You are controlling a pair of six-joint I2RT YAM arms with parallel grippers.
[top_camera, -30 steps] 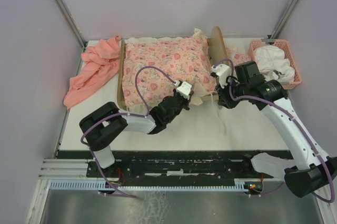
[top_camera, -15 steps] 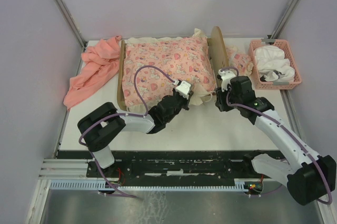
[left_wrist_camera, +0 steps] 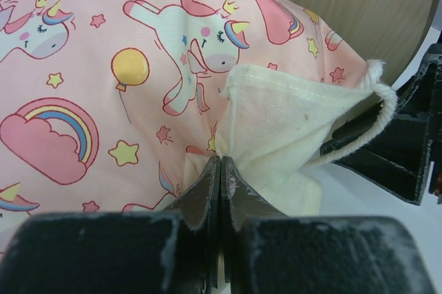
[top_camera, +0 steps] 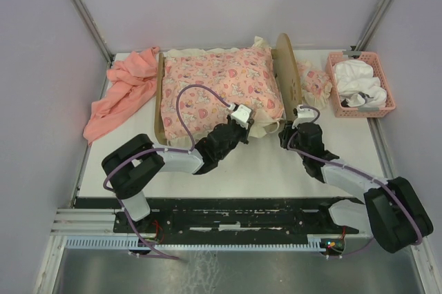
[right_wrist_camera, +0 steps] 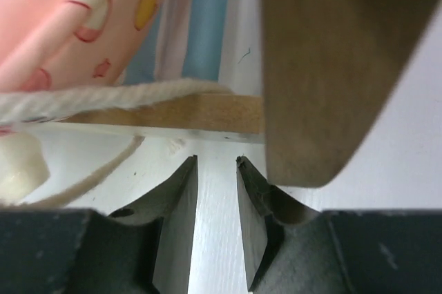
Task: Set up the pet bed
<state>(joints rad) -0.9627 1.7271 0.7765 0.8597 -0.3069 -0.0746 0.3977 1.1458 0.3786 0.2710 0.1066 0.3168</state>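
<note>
The small light-wood pet bed with its blue-and-white striped base (top_camera: 286,66) lies across the far half of the white table (top_camera: 276,170). The left gripper (left_wrist_camera: 220,170) is pinched on the cream corner of the pink unicorn-print cushion (left_wrist_camera: 103,80) at the bed's near edge. The right gripper (right_wrist_camera: 217,164) (jaws slightly apart, holding nothing) sits just before the frame's near rail, beside the headboard (right_wrist_camera: 331,66).

The pet bed (top_camera: 286,66) frame is matt light wood; its unicorn-print cushion (top_camera: 215,85) is soft cloth; the far-right basket (top_camera: 389,91) is pink plastic lattice.

You are seeing the pet bed (top_camera: 286,73) lying across the table's (top_camera: 262,170) far middle, its rounded light-wood headboard (right_wrist_camera: 331,66) standing upright at the right end, blue-and-white stripes showing inside.
</note>
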